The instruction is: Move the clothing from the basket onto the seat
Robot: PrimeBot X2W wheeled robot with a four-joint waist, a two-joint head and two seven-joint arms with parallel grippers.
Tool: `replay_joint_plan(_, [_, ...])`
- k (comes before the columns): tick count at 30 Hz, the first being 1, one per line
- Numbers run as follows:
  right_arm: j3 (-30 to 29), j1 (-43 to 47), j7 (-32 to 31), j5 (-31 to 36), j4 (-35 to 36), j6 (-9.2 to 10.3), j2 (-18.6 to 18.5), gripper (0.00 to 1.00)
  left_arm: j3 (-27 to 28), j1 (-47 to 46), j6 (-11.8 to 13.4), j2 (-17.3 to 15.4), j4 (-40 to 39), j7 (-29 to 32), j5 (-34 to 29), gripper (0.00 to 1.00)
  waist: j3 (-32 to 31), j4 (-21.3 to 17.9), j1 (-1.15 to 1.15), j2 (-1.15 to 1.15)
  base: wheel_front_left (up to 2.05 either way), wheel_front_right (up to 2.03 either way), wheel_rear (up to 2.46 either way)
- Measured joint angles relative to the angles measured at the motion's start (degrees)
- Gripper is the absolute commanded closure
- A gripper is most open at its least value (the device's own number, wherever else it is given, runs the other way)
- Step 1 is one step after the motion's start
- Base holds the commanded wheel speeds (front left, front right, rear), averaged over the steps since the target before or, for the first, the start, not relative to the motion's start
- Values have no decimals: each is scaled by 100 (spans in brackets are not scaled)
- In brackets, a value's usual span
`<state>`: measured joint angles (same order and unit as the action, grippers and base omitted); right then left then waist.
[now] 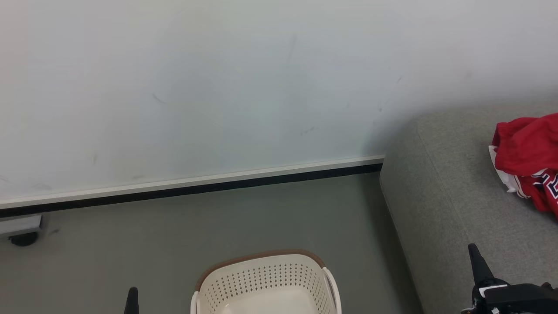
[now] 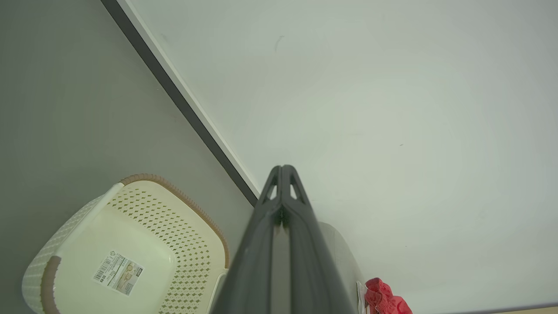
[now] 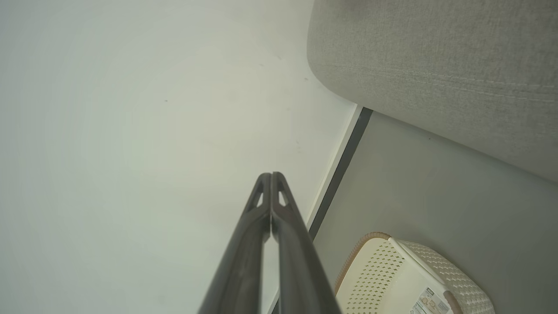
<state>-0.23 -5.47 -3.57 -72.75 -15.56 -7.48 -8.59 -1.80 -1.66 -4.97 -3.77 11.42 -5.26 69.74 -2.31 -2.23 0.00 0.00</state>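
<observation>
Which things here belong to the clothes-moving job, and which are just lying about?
Job in hand:
- red sports clothing, lying on the sofa
- light-grey sofa
- cream perforated laundry basket
- left gripper and right gripper, both shut, holding nothing

Just lying about:
- grey fixture with a black caster, far left
- black skirting strip

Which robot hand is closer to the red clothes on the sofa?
The right hand: it is by the sofa, just below the red clothes in the head view. The left hand is far off, on the other side of the basket.
</observation>
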Motion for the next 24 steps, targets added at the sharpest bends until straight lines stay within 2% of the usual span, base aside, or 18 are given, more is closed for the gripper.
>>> replay_joint_plan(24, [-565, -220, -434, -1092, -119, 0, 154, 100, 26, -313, -143, 47, 169, 177, 1225, 100, 118, 105, 0, 0, 0, 0, 0])
